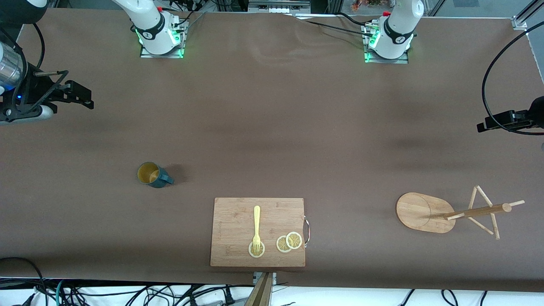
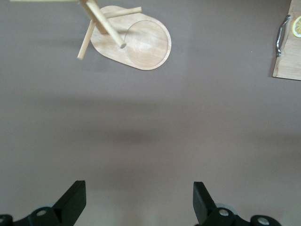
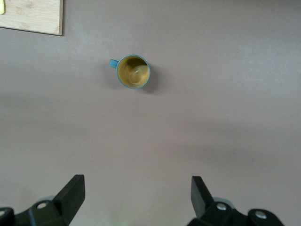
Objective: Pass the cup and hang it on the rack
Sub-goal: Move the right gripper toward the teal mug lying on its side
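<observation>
The cup (image 1: pixel 153 174), dark teal with a mustard-yellow inside, stands upright on the brown table toward the right arm's end, its handle turned toward the cutting board. In the right wrist view the cup (image 3: pixel 133 71) sits well apart from my right gripper (image 3: pixel 138 183), which is open and empty. That right gripper (image 1: pixel 85 97) hangs over bare table at its end. The wooden rack (image 1: pixel 446 212) stands toward the left arm's end, its pegs bare. My left gripper (image 1: pixel 484 125) hovers over bare table there; the left wrist view shows this gripper (image 2: pixel 139 188) open, apart from the rack (image 2: pixel 146 47).
A wooden cutting board (image 1: pixel 238 225) lies between cup and rack, nearer the front camera, with a yellow fork (image 1: pixel 256 229) and lemon slices (image 1: pixel 289 242) on it. Its metal handle (image 1: pixel 307 231) faces the rack. Cables hang along the table's front edge.
</observation>
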`<action>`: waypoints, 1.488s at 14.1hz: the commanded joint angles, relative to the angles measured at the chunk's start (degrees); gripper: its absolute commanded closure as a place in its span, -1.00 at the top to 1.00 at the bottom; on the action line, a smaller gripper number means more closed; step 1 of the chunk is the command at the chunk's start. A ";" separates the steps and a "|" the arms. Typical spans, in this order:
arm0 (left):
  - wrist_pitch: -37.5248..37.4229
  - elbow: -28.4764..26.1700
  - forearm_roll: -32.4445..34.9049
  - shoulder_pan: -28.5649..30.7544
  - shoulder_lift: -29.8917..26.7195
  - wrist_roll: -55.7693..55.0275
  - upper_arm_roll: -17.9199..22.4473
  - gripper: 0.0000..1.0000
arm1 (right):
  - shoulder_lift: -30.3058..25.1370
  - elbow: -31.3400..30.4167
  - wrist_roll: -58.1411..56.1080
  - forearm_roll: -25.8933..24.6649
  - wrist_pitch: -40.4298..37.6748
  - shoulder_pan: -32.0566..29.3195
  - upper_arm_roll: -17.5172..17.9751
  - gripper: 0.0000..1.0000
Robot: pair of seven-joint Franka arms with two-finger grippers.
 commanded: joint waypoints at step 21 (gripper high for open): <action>-0.89 4.63 7.70 -8.58 0.11 -0.26 -0.75 1.00 | 0.07 0.54 -0.67 0.05 -2.43 -0.71 0.65 1.00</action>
